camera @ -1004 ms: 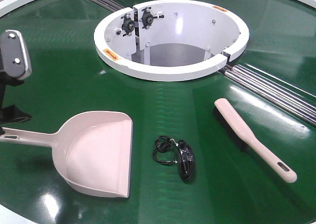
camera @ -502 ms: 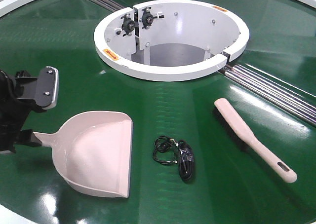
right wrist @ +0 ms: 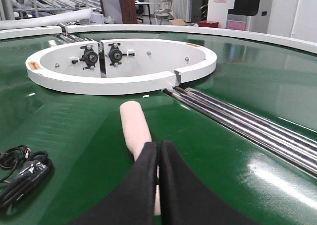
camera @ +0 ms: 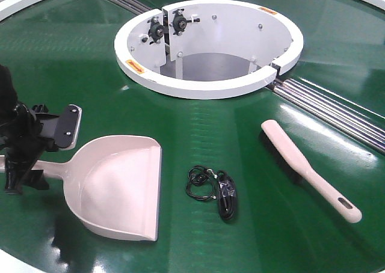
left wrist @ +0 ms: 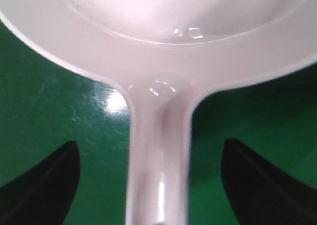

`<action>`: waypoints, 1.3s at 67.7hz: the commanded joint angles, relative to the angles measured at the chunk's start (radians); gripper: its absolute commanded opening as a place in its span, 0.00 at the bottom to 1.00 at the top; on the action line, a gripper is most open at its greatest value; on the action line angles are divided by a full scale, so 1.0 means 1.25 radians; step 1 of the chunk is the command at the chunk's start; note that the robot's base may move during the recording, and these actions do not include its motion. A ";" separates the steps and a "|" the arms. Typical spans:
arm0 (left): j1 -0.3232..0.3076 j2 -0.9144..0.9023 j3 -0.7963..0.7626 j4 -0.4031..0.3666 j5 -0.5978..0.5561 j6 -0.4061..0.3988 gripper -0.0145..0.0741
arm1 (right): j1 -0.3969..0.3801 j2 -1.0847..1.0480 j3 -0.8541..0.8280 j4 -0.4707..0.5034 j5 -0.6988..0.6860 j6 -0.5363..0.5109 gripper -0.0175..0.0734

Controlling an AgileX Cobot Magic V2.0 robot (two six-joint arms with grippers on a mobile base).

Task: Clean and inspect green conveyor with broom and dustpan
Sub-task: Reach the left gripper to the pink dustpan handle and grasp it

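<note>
Glossy green conveyor (camera: 72, 62) surface, with workshop racks behind it. The left jaws stand spread, one on each side of the dustpan (camera: 120, 186) handle where it meets the scoop, and neither touches it. The dustpan lies flat at near left. The right jaws are pressed together and hold nothing. The broom (camera: 310, 171) lies just ahead of them at right, partly hidden behind their tips, near the steel rods (camera: 325, 107). Count: one dustpan, one broom, one coiled black cable (camera: 216, 192) between them, one white ring (camera: 204, 89) opening.

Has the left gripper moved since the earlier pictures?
Yes. Against the fixed white ring, the left gripper has come down and rightward to straddle the dustpan handle.
</note>
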 commanded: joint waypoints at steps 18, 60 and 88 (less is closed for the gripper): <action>-0.004 0.032 -0.022 0.003 -0.016 0.002 0.62 | -0.001 -0.014 0.017 -0.002 -0.058 -0.003 0.18; -0.097 -0.006 -0.026 0.036 -0.001 -0.057 0.15 | -0.001 -0.014 0.017 -0.002 -0.058 -0.003 0.18; -0.107 0.018 -0.087 0.057 0.035 -0.098 0.15 | -0.001 -0.014 0.017 -0.002 -0.058 -0.003 0.18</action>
